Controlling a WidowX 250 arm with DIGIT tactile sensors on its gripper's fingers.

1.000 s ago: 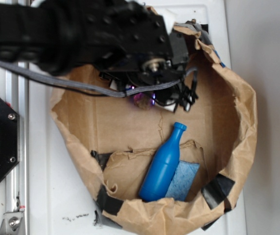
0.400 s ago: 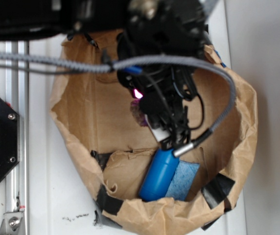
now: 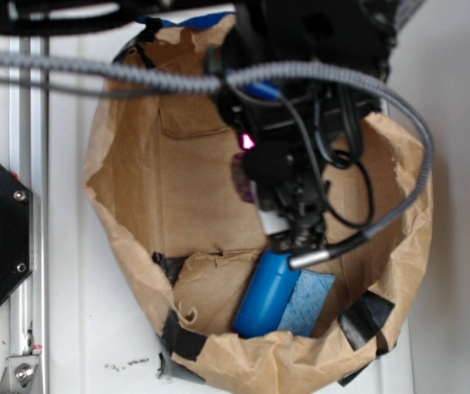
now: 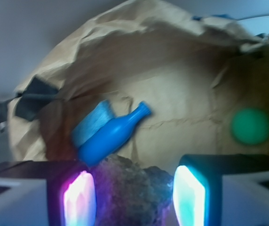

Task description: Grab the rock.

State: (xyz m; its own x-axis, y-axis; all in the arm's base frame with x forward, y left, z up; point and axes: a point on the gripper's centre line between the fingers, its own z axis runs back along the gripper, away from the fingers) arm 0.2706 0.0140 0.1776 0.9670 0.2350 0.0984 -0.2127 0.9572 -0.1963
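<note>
With the rock point(image 4: 130, 190) sitting between my gripper's point(image 4: 133, 195) glowing pads point(image 4: 79, 197), they pinch it; I have lifted it.

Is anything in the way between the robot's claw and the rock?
Nothing visible is. In the wrist view the rock already sits between the gripper's two glowing fingers. The blue bottle and green ball lie farther off inside the paper bag.
</note>
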